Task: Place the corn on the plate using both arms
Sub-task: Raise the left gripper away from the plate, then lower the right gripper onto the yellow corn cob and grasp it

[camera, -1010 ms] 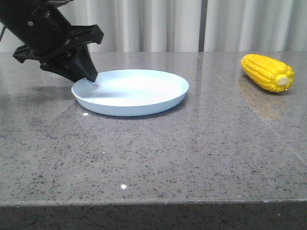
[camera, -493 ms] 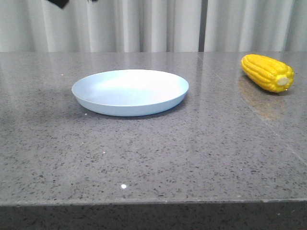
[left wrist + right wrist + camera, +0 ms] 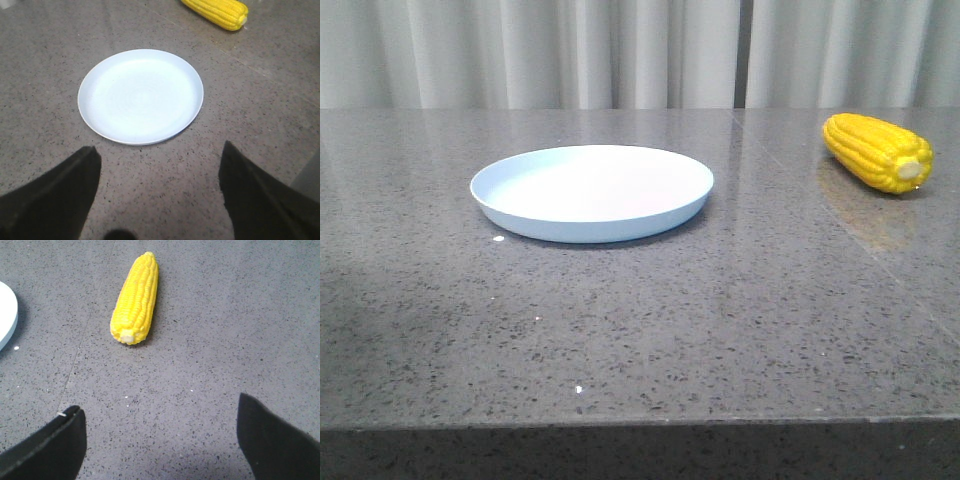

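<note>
The pale blue-white plate (image 3: 592, 190) lies flat and bare on the grey stone table, left of centre. The yellow corn (image 3: 877, 151) lies on the table at the far right, its cream stub end toward the camera. Neither arm shows in the front view. From the left wrist view, my left gripper (image 3: 159, 152) hangs open high over the table, short of the plate (image 3: 140, 95), with the corn (image 3: 216, 11) beyond. In the right wrist view, my right gripper (image 3: 161, 411) is open above bare table, the corn (image 3: 136, 297) lying ahead of it and the plate's edge (image 3: 7, 315) off to one side.
A grey speckled stone table (image 3: 640, 320) with a seam line running past the corn. White curtains (image 3: 620, 50) hang behind the table's far edge.
The left arm, whose gripper was at the plate's left rim a second ago, has lifted up and out of the front view. Plate and corn have not moved.
</note>
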Motion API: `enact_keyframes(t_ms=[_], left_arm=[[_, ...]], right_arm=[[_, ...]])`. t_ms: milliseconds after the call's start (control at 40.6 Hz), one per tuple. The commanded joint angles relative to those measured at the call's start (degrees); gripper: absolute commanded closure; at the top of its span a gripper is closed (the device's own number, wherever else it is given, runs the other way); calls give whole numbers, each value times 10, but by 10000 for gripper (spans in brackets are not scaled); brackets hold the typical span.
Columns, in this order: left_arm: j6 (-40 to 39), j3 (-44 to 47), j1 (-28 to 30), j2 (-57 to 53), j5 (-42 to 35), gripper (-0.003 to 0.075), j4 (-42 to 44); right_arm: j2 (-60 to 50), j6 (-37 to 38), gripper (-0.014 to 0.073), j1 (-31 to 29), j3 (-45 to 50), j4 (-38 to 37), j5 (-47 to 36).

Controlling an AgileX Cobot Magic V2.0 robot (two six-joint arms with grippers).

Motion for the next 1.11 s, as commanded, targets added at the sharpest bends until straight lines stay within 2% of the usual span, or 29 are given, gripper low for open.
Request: enact_keyframes(t_ms=[0,173,345,468,838,1084], left_arm=[[-2,3,-5,-49,-18,227,-9],[-2,15,-5,-105,-6,227,-9],[-2,15,-5,-116,-7,226,-9],[-2,15,-5,-116,-11,227,-9],[-2,15,-5,-116,-19,227,-9],[-2,15,-5,-116,-19,226,-9]], right_arm=[[4,-9,-38,-4,-18,-6,-37],[4,-9,-38,-4,-18,-5,-50],[4,-9,-38,-4,-19,-5,-49],[23,-9,-40,-3,-40,-2,-18],[197,-12,-43,32,-177,10,89],[345,-12,-43,32,-276,15,79]])
